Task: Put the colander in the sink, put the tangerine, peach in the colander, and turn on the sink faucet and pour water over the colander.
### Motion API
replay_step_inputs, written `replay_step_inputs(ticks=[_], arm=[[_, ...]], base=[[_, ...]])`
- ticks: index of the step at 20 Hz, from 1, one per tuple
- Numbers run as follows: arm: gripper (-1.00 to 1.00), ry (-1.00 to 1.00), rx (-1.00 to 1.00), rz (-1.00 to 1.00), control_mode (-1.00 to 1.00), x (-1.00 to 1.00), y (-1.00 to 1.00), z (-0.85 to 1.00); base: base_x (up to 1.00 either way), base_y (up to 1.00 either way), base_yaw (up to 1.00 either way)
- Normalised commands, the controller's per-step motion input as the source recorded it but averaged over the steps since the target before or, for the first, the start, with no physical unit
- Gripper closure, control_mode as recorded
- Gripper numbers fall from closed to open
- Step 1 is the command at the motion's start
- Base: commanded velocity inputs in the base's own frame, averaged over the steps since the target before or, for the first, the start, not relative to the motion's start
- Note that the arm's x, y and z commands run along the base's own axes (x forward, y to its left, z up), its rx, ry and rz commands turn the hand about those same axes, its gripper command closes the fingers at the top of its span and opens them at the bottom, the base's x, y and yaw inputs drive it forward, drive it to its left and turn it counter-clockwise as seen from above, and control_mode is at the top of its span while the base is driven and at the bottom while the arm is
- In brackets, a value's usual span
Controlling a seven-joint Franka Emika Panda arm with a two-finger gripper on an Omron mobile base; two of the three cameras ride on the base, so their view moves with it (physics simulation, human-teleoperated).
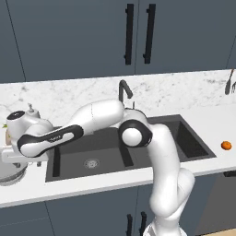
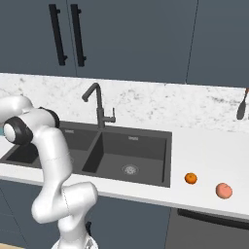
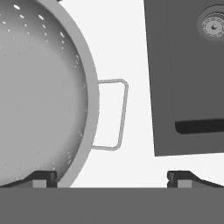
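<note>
Colander (image 3: 43, 96): one, round brushed-metal bowl, silvery grey, rows of small punched holes, thick rolled rim, thin wire loop handle on the side facing the sink. It sits on the white bench (image 2: 204, 151), left of the sink, not in it; its edge shows at the far left of the left base view, under the arm's hand.

Pincer (image 3: 111, 179): spread wide, nothing between the tips. One dark tip is over the colander's rim, the other over bare bench just in front of the sink's near left corner. Contact with the rim: can't tell.

Sink (image 2: 146, 146): one, dark charcoal, matte, rectangular, two basins split by a centre wall, one round metal drain visible in each.

Faucet (image 2: 99, 104): one, slim dark grey, angular hooked spout, small side lever, mounted behind the centre wall.

Fruit: two, both on the bench right of the sink, apart from each other. Tangerine (image 2: 191, 178): small, round, bright orange, nearer the sink. Peach (image 2: 223, 190): round, pinkish, slightly bigger, further right.

Backsplash (image 2: 160, 102): white marble with grey veining. Cabinet doors (image 2: 126, 34) above: flat dark blue-grey, two long black bar handles.
</note>
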Motion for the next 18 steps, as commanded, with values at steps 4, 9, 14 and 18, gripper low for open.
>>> replay_step_inputs(ticks=[4,9,14,18], arm=[[-1.0,0.0,0.0,0.0,-1.0,0.19,0.0,-0.18],[-1.0,0.0,0.0,0.0,-1.0,0.21,0.0,-0.18],[-1.0,0.0,0.0,0.0,-1.0,0.2,0.04,-0.18],[-1.0,0.0,0.0,0.0,-1.0,0.18,0.12,-0.12]], base=[[0.0,0.0,0.0],[0.0,0.0,0.0],[0.0,0.0,0.0],[0.0,0.0,0.0]])
